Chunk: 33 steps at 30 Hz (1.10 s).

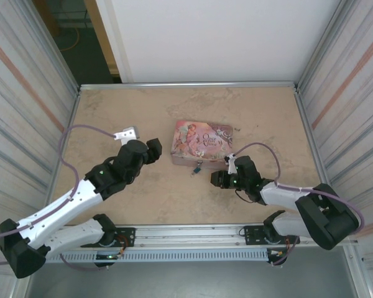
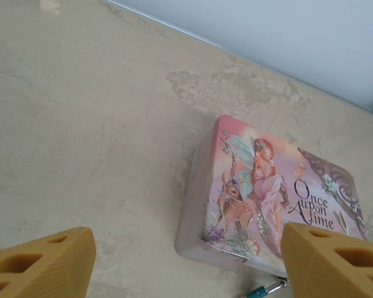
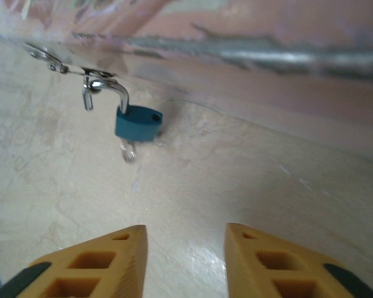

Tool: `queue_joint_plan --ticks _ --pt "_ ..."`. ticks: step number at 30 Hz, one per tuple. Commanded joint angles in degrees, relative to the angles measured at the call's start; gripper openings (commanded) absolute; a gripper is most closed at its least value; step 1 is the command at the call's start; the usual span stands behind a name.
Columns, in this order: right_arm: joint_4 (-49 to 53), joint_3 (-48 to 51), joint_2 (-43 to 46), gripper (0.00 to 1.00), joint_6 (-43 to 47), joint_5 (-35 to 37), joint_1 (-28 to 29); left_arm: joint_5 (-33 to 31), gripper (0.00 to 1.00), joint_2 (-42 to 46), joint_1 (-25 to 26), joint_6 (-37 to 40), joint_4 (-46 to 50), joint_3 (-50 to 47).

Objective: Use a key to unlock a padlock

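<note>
Both the right gripper (image 3: 185, 261) and the left gripper (image 2: 186, 266) are held apart, empty. The padlock (image 3: 138, 123) is hung from the pink tin (image 3: 248, 37), ahead-left of the right gripper. Approached off-line, it could be swung aside, or the tin shoved.

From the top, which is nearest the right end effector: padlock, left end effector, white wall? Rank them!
1. padlock, just left of the right end effector.
2. left end effector, beside the pink tin's left end.
3. white wall, far back.
</note>
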<state>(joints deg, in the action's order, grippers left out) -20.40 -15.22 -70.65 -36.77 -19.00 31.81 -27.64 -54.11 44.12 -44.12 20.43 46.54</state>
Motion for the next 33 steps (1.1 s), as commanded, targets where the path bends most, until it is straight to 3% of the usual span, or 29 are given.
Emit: queue_joint_plan --ticks 1,9,17,26,33 --pt "6.3 -1.3 4.0 0.43 1.5 1.4 -0.7 9.6 0.8 -0.5 -4.2 6.6 -3.3 -0.7" --pt "8.1 -2.2 10.4 0.73 0.2 -0.1 -1.6 33.8 0.82 -7.1 -17.6 10.6 -7.3 -0.2" --pt "6.4 -2.6 11.5 0.99 -2.5 -0.9 -1.7 47.7 0.82 -19.4 -21.7 17.2 -10.8 4.6" --pt "6.3 -4.0 10.5 0.99 -1.6 -0.1 -2.2 55.6 0.78 -35.6 -22.6 19.8 -11.9 12.6" --pt "6.5 -4.9 9.0 0.99 -0.8 -0.1 -2.6 59.2 0.73 -42.7 -22.6 19.5 -12.5 15.4"
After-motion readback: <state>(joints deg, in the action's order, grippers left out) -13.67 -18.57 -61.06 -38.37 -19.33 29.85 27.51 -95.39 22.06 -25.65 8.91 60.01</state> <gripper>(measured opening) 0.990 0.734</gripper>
